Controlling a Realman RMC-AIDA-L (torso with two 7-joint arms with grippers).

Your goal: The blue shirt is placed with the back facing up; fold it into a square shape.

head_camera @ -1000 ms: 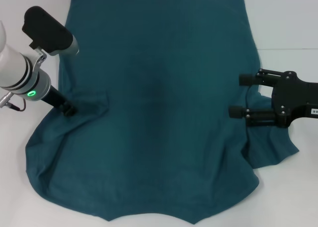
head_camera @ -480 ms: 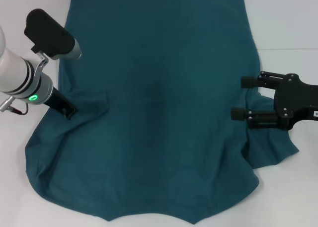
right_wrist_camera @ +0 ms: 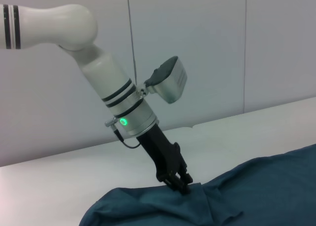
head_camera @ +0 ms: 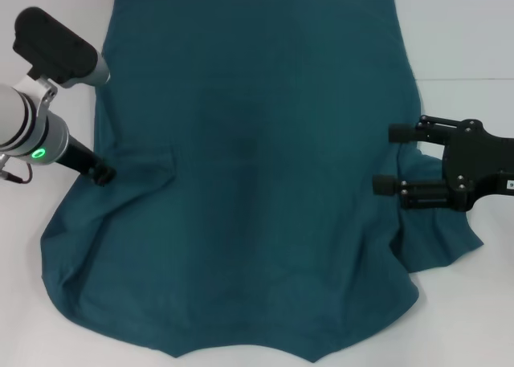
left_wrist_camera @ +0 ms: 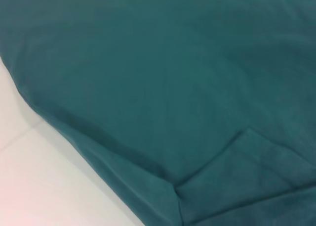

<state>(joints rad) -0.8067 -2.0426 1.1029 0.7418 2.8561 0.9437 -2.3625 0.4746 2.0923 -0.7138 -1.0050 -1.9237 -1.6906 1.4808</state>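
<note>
At the blue shirt's left sleeve edge, our left gripper is starting to open its fingers on the cloth. We are holding our right gripper over the right edge, fingers apart. The shirt is lying plain side up on the white table.

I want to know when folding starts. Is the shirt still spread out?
Spread out. The blue shirt lies open across the table, rumpled only by its sleeves.
</note>
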